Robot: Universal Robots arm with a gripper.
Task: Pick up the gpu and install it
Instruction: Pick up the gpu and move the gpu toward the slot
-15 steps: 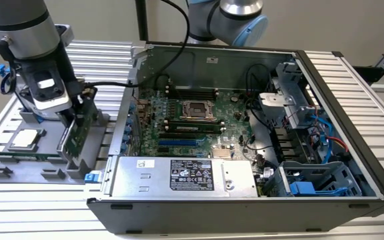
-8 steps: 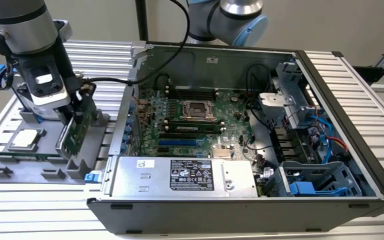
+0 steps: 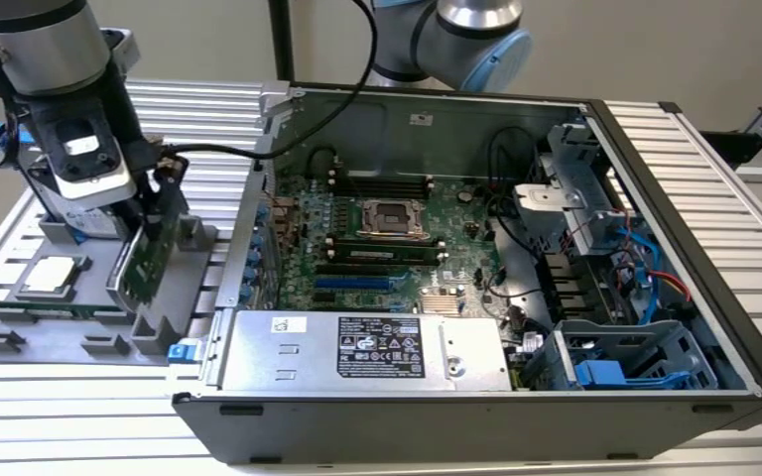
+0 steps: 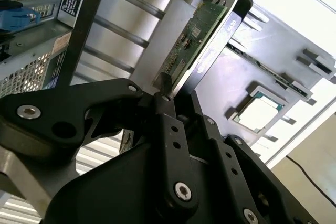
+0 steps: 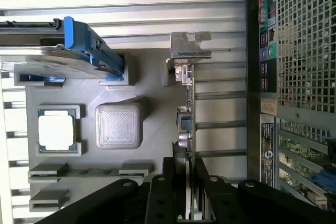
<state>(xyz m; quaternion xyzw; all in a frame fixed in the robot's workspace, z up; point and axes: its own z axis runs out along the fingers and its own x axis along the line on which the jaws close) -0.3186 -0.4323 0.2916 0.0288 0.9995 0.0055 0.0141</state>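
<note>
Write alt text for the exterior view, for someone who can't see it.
The arm's gripper is closed on the top edge of the gpu, which stands nearly upright at a grey parts tray on the exterior view's left. To its right lies an open computer case with its motherboard exposed.

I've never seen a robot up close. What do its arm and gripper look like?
The arm is a grey metal tube with rounded joints; one joint cap is light blue. A black cable runs off its wrist. The gripper is matte black, built of flat hinged links with silver screws.
</note>
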